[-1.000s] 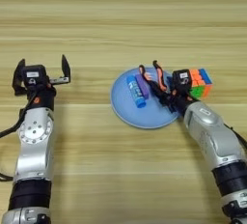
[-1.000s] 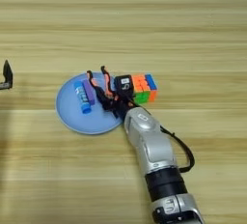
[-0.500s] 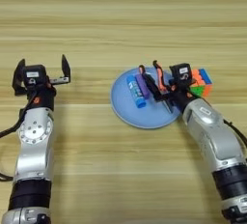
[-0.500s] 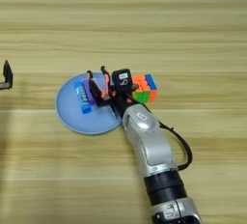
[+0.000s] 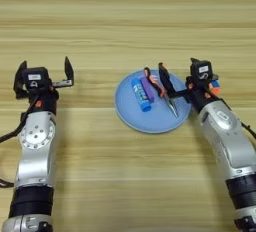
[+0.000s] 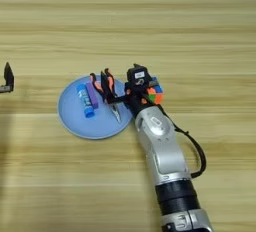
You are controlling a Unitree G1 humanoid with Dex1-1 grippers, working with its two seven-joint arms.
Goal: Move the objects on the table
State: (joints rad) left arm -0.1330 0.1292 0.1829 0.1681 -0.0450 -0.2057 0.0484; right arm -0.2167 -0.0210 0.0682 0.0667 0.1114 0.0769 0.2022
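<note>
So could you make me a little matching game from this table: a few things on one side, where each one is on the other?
Things:
1. pliers
2. puzzle cube
3. left gripper
4. blue tube

Places:
A. on the table, behind the right arm's wrist
B. flat in the middle of the plate
C. over bare wood, far left
D. on the plate's right side, at the right gripper

Pairs: 1-D, 2-A, 3-C, 4-B

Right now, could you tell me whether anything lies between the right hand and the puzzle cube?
Nothing visible does. The right hand reaches over the blue plate by the pliers; the cube sits right beside its wrist, partly hidden behind it.
</note>
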